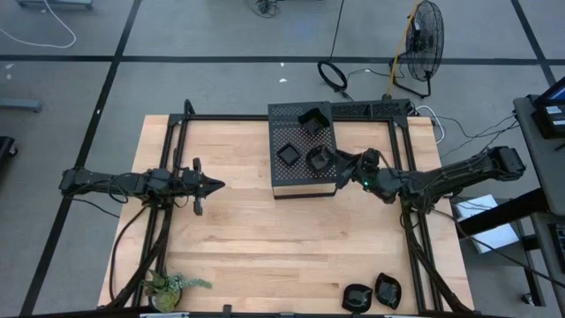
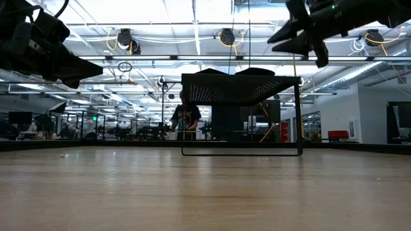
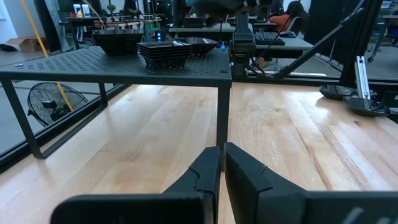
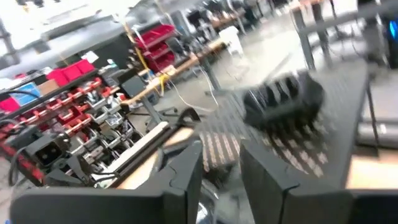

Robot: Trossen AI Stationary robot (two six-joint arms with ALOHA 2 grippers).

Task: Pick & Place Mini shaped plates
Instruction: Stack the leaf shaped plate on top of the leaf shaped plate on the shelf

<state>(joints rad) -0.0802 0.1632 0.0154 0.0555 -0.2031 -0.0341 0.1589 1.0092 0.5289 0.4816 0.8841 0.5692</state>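
Note:
Three stacks of black mini shaped plates sit on the black perforated stand (image 1: 281,177): one at its far edge (image 1: 309,117) and two nearer (image 1: 288,153), (image 1: 318,159). Two more plates lie on the table near its near right corner (image 1: 357,296), (image 1: 387,290). My right gripper (image 1: 342,164) is open and hovers above the stand's right edge beside the nearest stack; it is raised clear of the stand's top in the low view (image 2: 297,35). The right wrist view shows a stack (image 4: 283,99) ahead of its fingers. My left gripper (image 1: 214,185) is shut and waits over the table left of the stand.
The stand rests on thin legs with open space beneath it (image 3: 219,118). A small green plant (image 1: 172,284) is at the near left corner. Bare wood lies between the stand and the near edge. A fan (image 1: 422,44) and cables are on the floor beyond the table.

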